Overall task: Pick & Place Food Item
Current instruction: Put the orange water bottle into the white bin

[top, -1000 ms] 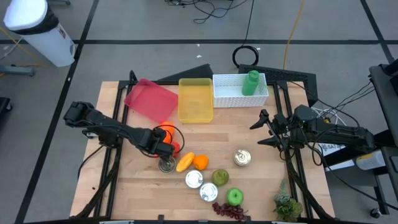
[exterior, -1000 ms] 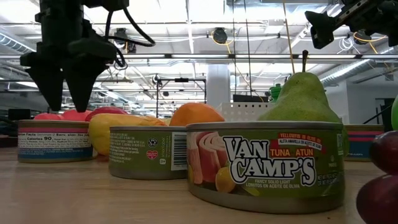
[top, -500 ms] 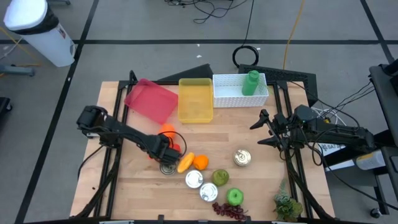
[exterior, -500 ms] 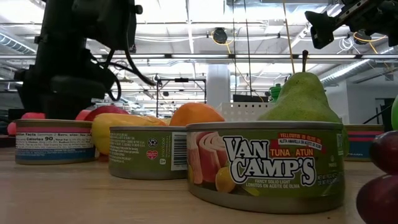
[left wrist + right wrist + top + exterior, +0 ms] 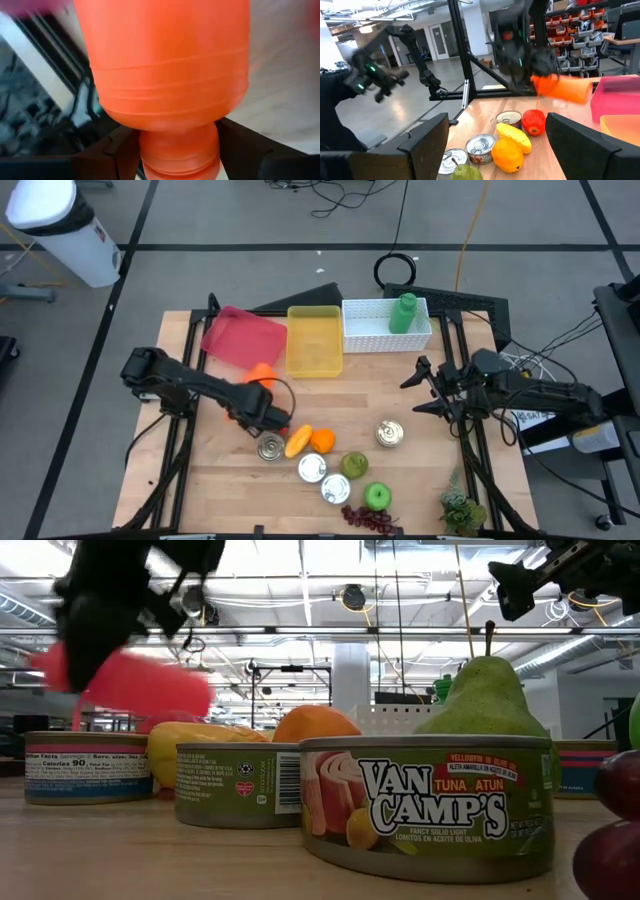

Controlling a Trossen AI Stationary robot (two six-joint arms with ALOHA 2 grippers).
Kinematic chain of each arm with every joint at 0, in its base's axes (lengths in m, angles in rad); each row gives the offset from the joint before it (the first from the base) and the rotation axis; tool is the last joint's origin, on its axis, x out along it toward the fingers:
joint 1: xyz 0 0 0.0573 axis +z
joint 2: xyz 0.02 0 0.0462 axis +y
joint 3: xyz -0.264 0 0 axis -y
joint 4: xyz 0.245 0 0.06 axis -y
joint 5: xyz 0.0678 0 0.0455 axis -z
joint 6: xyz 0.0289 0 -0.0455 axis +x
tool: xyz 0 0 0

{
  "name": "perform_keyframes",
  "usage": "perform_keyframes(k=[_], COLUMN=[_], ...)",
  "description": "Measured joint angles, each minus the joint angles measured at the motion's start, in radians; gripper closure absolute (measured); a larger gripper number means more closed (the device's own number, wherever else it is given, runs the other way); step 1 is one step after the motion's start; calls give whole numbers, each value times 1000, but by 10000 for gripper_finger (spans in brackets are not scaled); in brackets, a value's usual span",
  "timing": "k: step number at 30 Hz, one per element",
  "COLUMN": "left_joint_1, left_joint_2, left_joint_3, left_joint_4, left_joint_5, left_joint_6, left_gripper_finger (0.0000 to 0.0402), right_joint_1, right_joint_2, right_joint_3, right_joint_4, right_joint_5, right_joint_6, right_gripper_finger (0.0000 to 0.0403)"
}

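Raised since the earlier frame, the left gripper (image 5: 262, 402) pinches the orange bottle (image 5: 260, 375) by its neck above the worktop (image 5: 420, 470) near the red tray (image 5: 243, 340), as the left wrist view confirms; the right gripper (image 5: 420, 388) waits spread by the right edge.

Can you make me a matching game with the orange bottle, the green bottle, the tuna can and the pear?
Things:
1. orange plastic bottle
2. green plastic bottle
3. round metal tuna can with the Van Camp's label
4. green pear with a stem

Places:
A. standing in the white slotted basket
B. just behind the tuna can in the low view
C. held off the table by the left hand
D. closest to the low camera

Pairs: 1-C, 2-A, 3-D, 4-B
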State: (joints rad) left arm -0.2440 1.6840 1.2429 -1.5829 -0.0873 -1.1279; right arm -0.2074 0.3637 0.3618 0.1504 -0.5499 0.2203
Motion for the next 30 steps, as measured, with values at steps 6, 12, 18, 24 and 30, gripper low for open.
perform_keyframes(k=[6,12,18,24,30], left_joint_1=[-10,-43,-46,-62,-60], left_joint_2=[-34,-22,45,139,176], left_joint_3=[264,350,343,341,340], left_joint_4=[121,442,753,822,811], left_joint_5=[-172,-324,-365,-336,-323], left_joint_6=[100,381,733,910,885], left_gripper_finger=[178,178,182,181,164], right_joint_1=[0,9,114,152,204], right_joint_2=[81,221,392,507,581], right_joint_3=[0,0,-55,-86,-85], right_joint_4=[11,94,419,701,733], right_joint_5=[5,9,11,86,146], right_joint_6=[-43,-59,-125,-135,-175], right_gripper_finger=[90,90,86,85,85])
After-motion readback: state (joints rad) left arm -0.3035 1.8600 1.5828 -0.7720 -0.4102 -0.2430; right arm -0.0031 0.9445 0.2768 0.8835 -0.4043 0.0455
